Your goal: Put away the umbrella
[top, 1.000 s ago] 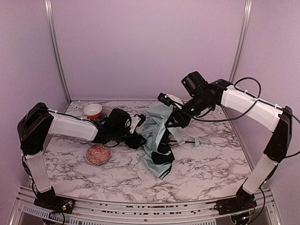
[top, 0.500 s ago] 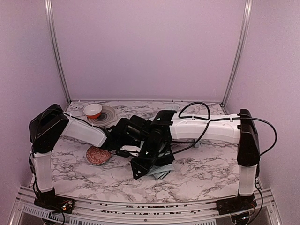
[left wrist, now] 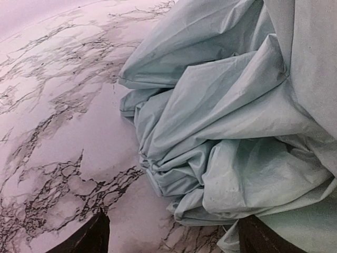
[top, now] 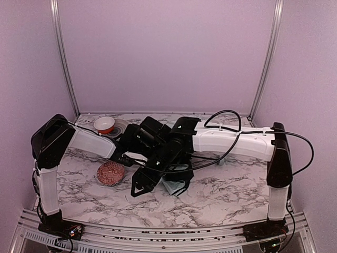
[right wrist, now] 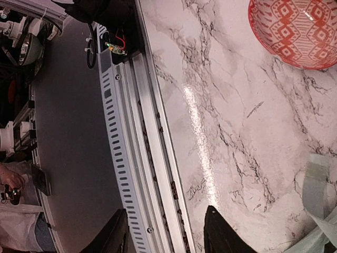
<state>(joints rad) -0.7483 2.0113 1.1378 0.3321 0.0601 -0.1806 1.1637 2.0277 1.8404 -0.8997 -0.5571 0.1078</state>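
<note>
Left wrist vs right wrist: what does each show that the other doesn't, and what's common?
Left wrist only: the bulk of the umbrella, crumpled mint folds filling the right half of the frame. Right wrist only: the red patterned bowl at top right and the metal rail along the marble's edge. Both: the marble table, some umbrella fabric (only a sliver in the right wrist's lower right corner), and open jaws on the left gripper and right gripper.
</note>
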